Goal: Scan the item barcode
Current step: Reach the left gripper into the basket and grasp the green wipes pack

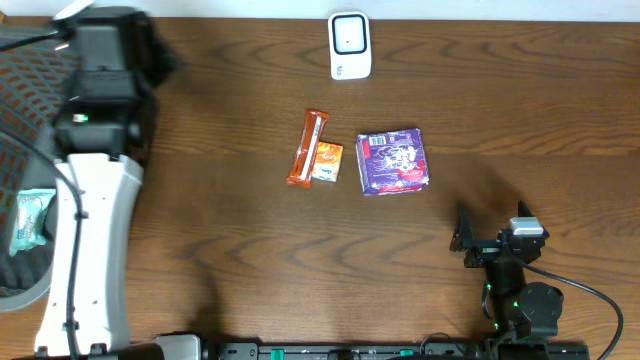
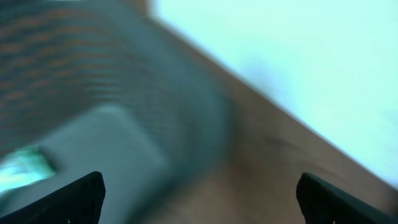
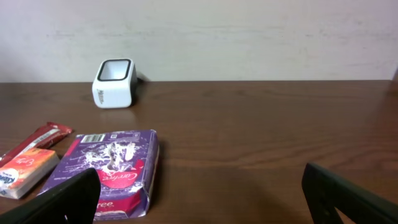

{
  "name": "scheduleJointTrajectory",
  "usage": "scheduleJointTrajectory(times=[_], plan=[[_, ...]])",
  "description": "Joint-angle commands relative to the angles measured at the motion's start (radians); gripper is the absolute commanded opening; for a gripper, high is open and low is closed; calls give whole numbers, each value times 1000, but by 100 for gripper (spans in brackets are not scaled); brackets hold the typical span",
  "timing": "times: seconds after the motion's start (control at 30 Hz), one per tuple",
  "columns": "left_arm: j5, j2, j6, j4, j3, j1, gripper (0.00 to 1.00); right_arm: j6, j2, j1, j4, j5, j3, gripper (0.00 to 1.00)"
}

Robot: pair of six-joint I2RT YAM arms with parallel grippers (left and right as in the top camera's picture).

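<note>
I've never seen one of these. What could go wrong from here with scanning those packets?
Two things, I'd guess. The orange bar and the small orange packet lie right beside each other, so a grab at one may drag or pinch the other. The purple pack shows its barcode on its upper face, and the scanner window faces upward too, so the pack probably needs turning over and could slip then.

Dark wood-grain table (image 1: 520, 110), surface matte.
- White barcode scanner (image 1: 350, 45) upright at far edge, near wall, well apart from other items.
- Orange bar wrapper (image 1: 309, 148) flat, mid-table, long axis running near to far.
- Small orange packet (image 1: 327, 161) touching bar's right side.
- Purple pack (image 1: 393, 161) flat, just beside packet, narrow gap between, barcode face up.
</note>
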Motion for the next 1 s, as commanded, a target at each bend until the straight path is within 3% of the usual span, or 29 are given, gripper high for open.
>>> scheduleJointTrajectory(times=[0.0,0.1,0.3,0.77,0.97], plan=[[-107,27,-35,-35,-8,140,98,-14,-6,-6,-4,1,-2,99],[-106,47,-98,-68,-14,273,98,-14,-6,-6,-4,1,-2,99],[-106,76,-98,-82,-14,420,98,-14,-6,-6,-4,1,-2,99],[-108,241,-51,-141,-51,487,99,-14,-6,-6,-4,1,-2,99],[-134,377,-159,-136,-51,544,98,-14,-6,-6,-4,1,-2,99]])
